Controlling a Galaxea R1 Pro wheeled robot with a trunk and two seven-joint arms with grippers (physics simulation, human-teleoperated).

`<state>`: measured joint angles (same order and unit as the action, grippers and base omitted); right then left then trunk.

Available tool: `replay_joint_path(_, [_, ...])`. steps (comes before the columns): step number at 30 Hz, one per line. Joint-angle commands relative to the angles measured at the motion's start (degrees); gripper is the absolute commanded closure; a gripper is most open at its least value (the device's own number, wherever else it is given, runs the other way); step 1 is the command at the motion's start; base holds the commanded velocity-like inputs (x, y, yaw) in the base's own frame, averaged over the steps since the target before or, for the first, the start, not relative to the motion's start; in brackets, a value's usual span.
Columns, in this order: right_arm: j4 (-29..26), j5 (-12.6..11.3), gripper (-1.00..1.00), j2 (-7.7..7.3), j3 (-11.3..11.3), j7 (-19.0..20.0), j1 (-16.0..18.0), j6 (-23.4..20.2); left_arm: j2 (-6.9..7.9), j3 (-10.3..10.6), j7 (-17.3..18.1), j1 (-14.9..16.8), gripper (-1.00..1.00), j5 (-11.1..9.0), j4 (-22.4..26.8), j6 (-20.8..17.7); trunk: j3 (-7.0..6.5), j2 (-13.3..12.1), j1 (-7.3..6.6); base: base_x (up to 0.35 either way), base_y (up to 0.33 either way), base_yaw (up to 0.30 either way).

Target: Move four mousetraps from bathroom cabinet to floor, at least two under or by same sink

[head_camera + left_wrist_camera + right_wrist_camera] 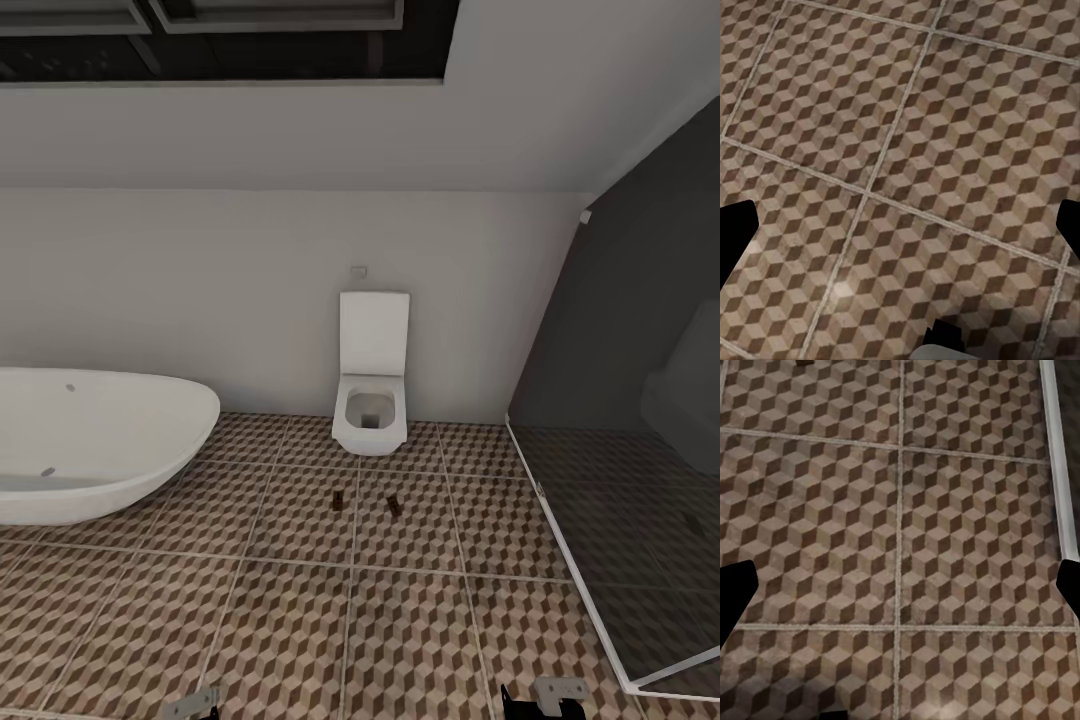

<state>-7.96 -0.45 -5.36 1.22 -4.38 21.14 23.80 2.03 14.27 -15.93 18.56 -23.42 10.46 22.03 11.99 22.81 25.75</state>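
Two mousetraps (pixel 341 500) (pixel 394 504) on bathroom floor (pixel 300 620), near the toilet (pixel 371 400) (bathtub (pixel 90 440) beside) | my left fingers (pixel 735 240) spread, empty | right fingers (pixel 735 600) likewise

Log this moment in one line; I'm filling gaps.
traps: two on floor before toilet | left claw: open, empty | right claw: open, empty

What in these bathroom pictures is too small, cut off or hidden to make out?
- Two small dark things on the floor, head view: too small to identify.
- Left gripper and right gripper, head view: cut by the bottom edge.
- Bathtub: cut by the left edge.
- Behind the glass partition: dim shapes, unclear.
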Motion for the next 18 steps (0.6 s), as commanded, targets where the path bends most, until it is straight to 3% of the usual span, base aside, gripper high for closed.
replay_joint_path(1, [0.05,0.09,-1.0,0.0,0.16,-0.16,0.05,0.15,0.01,0.5,-0.33,0.03,-1.0,-0.31,0.01,0.12,0.11,0.11,0.03,0.0,0.0,0.0])
replay_joint_path(6, [0.26,0.33,-1.0,0.0,0.23,-0.16,0.05,-0.05,-0.38,0.5,-0.33,-0.02,-1.0,-0.31,-0.51,-0.1,0.11,0.11,0.03,0.0,0.0,0.0])
replay_joint_path(18, [5.95,0.31,-1.0,-0.03,0.19,-0.34,0.0,-0.8,-1.76,0.43,-0.44,-0.53,-1.0,-0.29,-11.15,-0.3,0.11,0.11,0.03,0.0,0.0,0.0])
